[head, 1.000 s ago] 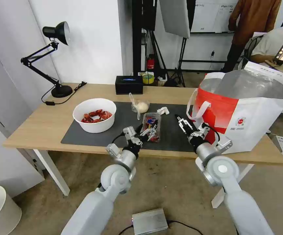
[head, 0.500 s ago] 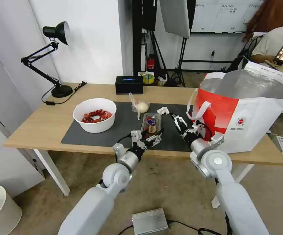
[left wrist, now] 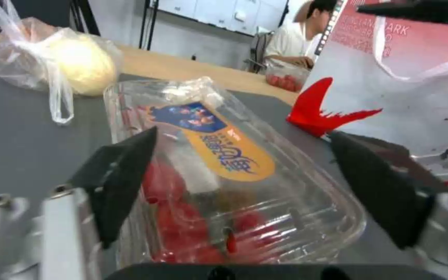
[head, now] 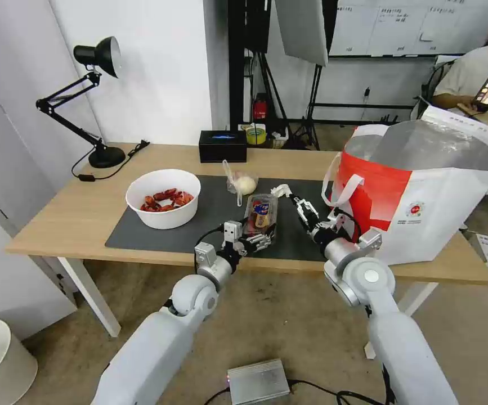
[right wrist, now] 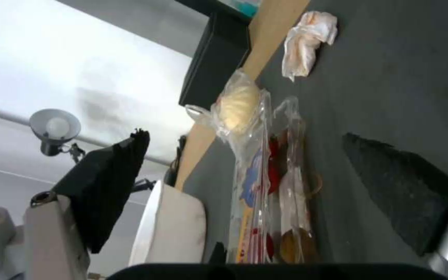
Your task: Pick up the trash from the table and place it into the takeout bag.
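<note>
A: Closest to the robot, where is the left gripper (head: 262,241)?

B: Low at the near end of the fruit tray (head: 260,215). Its 2 fingers (left wrist: 123,179) are spread wide, 1 on each side of the tray's near end. From the left wrist the clear lid sits between them, not clamped.

A: And the right gripper (head: 301,206)?

B: Just right of the tray, above the dark mat (head: 159,232), fingers (right wrist: 107,186) also parted and holding nothing. The tray lies beside it, off toward the robot's left.

A: Farther along the surface (head: 75,211)?

B: The bagged bun (head: 242,183) sits just beyond the tray, the tissue (head: 281,190) beyond the right gripper, and the bowl of red shells (head: 163,198) well off to the left. The takeout bag (head: 424,194) stands open at the right end.
</note>
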